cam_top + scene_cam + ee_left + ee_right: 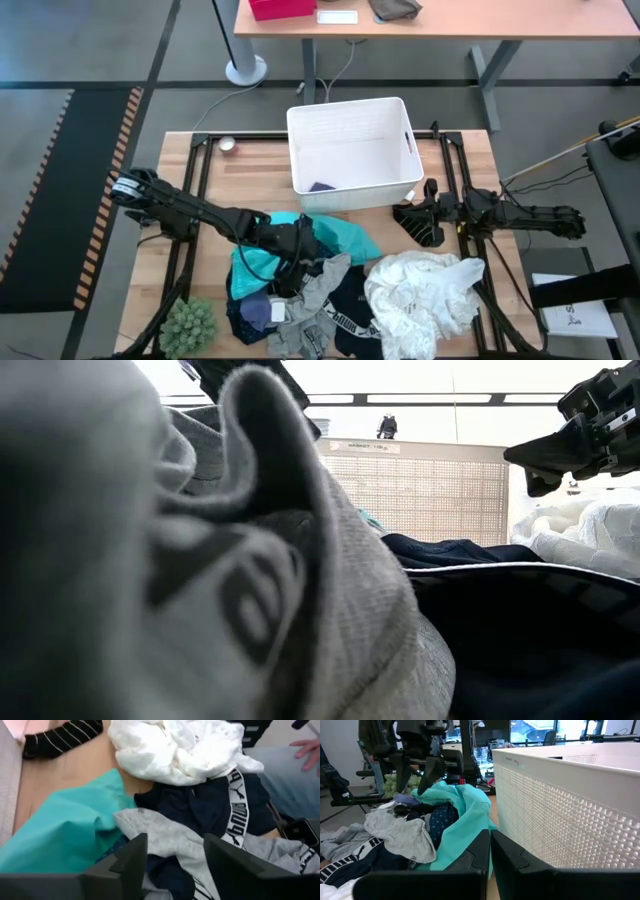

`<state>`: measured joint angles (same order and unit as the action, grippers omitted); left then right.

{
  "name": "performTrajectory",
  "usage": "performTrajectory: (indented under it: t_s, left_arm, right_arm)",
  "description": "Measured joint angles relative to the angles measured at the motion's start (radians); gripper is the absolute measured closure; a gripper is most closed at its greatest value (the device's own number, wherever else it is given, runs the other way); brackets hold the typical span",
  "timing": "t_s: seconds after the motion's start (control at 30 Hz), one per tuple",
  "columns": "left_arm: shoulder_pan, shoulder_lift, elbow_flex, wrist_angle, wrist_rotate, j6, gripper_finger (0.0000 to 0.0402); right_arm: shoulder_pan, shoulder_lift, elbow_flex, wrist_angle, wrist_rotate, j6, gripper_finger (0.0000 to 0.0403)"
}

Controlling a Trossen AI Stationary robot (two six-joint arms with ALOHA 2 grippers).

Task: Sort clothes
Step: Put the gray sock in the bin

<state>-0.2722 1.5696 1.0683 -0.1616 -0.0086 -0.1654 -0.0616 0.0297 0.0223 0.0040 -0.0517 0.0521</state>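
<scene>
Two end effectors in play, one working. We judge the step as picking a garment off the pile w/ the left end effector (170,865), fingers spread, hovering right over the grey garment (165,837) w/ the teal garment (65,840) beside it. To do it well we'd drop straight down, pinch one fold only, lift clear so the navy patterned piece (440,820) doesn't drag along. Black garment w/ white print (235,810) lies just past grey; large white garment (165,750) and striped socks (60,737) farther out. Right end effector (425,213) waits by the white bin (350,150), fingers pressed together, holding nothing, near the surface (250,165) edge.
</scene>
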Motion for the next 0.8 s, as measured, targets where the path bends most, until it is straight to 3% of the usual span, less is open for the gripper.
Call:
performTrajectory:
  t_s: [0.17,0.37,0.57,0.8]
  left_arm:
    - [0.001,0.0,0.0,-0.002,-0.001,0.012,0.018]
    - [0.0,0.0,0.0,-0.002,-0.001,0.04,0.0183]
    - [0.001,0.0,0.053,-0.019,0.0,0.084,0.0221]
    - [0.002,-0.001,0.196,-0.173,-0.002,0.172,0.0302]
  right_arm:
    - [0.0,0.0,0.0,0.0,0.0,0.0,0.0403]
    - [0.0,0.0,0.0,0.0,0.0,0.0,0.0403]
    - [0.0,0.0,0.0,0.0,0.0,0.0,0.0403]
    - [0.0,0.0,0.0,0.0,0.0,0.0,0.0403]
